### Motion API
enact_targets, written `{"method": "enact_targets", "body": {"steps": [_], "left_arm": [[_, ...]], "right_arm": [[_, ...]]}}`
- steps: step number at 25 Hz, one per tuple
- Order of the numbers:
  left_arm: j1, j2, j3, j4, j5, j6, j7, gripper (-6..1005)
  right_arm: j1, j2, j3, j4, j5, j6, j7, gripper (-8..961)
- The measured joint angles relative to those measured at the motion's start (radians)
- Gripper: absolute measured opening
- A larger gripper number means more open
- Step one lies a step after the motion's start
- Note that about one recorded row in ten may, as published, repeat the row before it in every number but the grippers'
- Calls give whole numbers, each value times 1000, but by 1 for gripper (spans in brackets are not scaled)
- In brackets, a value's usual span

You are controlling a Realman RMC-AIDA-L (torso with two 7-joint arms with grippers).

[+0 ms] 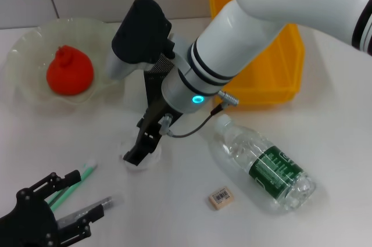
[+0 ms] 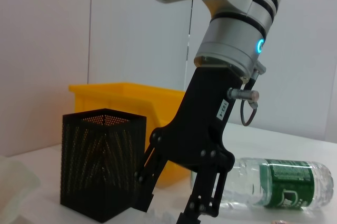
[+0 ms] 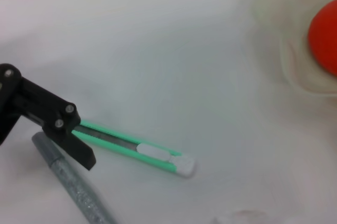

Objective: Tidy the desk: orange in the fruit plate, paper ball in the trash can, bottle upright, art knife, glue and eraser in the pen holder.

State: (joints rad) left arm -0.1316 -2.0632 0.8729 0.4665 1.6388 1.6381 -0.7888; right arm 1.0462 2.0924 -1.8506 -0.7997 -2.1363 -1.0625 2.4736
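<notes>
The orange (image 1: 70, 72) rests in the fruit plate (image 1: 23, 49) at the far left. My right gripper (image 1: 141, 151) points down in the middle of the desk, open, its fingers on either side of the paper ball (image 1: 142, 161). Behind that arm stands the black mesh pen holder (image 1: 153, 87), mostly hidden. The bottle (image 1: 264, 163) lies on its side to the right, the eraser (image 1: 221, 197) just in front of it. My left gripper (image 1: 87, 193) is open at the near left, with the green art knife (image 1: 86, 172) between its fingers and the grey glue (image 1: 107, 202) by its lower finger.
The yellow trash can (image 1: 279, 67) stands at the back right, behind the bottle. In the left wrist view the pen holder (image 2: 100, 166) sits right in front of the trash can (image 2: 126, 97), beside the right gripper (image 2: 171, 211).
</notes>
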Motion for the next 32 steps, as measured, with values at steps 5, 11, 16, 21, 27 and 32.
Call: {"method": "enact_targets", "body": {"steps": [5,11,16,21,27,32], "left_arm": [[-3,0,0,0,12,0,-1,778],[-8,0,0,0,12,-1,0,776],[-13,0,0,-6,12,-1,0,775],[-15,-2,0,-8,12,-1,0,775],[-18,-2,0,-8,12,0,0,773],[-19,-1,0,-8,15,6,0,772]], "right_arm": [[7,0,-31,36,31,26,0,783],[9,0,-61,50,44,34,0,783],[13,0,-78,71,46,49,0,783],[21,0,-87,86,60,58,1,783],[33,0,-86,109,62,57,4,552],[4,-4,-49,45,52,33,23,483]]}}
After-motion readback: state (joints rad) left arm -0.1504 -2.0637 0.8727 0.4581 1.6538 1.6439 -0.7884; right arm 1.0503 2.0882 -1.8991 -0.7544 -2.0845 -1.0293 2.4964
